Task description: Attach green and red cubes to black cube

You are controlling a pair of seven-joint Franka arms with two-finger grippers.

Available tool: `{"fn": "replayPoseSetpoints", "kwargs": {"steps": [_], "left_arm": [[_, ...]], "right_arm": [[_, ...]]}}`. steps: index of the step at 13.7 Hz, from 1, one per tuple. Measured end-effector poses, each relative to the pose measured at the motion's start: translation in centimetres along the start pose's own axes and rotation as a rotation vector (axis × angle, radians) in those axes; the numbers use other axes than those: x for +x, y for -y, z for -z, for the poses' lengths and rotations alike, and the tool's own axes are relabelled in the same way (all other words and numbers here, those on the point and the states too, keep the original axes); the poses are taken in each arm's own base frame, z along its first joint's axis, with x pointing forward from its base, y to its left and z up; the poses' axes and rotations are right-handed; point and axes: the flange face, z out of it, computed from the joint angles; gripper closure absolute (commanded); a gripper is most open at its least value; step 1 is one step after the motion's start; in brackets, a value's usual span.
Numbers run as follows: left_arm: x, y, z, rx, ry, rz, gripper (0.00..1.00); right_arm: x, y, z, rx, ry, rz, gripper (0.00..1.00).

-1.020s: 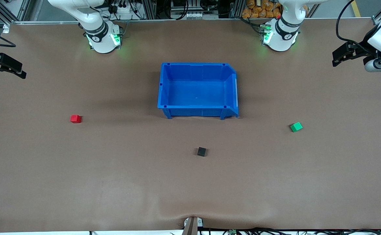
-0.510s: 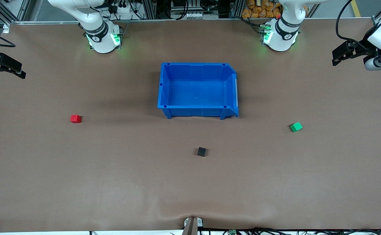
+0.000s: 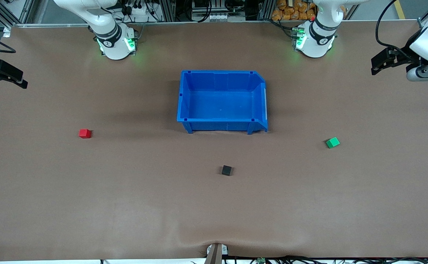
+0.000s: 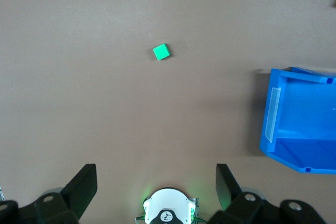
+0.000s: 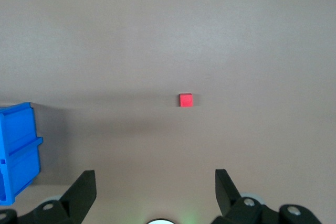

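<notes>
The black cube (image 3: 227,170) sits on the brown table, nearer to the front camera than the blue bin. The green cube (image 3: 332,142) lies toward the left arm's end and also shows in the left wrist view (image 4: 161,52). The red cube (image 3: 85,133) lies toward the right arm's end and also shows in the right wrist view (image 5: 186,99). All three cubes are apart. My left gripper (image 3: 379,64) hangs high over its end of the table, open and empty (image 4: 156,177). My right gripper (image 3: 14,77) hangs high over the other end, open and empty (image 5: 155,179).
An empty blue bin (image 3: 221,72) stands at the table's middle between the arm bases; it shows in the left wrist view (image 4: 273,114) and the right wrist view (image 5: 18,145). Cables and racks line the table edge by the bases.
Both grippers have shifted only slightly in the air. The three cubes and the bin have not moved.
</notes>
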Motion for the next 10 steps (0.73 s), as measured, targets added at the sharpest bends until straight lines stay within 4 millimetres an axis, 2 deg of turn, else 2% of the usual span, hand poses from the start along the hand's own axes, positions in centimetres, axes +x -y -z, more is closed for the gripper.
{"fn": "replayPoseSetpoints", "kwargs": {"steps": [10], "left_arm": [[0.07,-0.07,-0.03,0.0,0.003,-0.002,0.0]], "right_arm": [[0.37,0.24,-0.8,-0.001,0.017,0.004,0.0]]}}
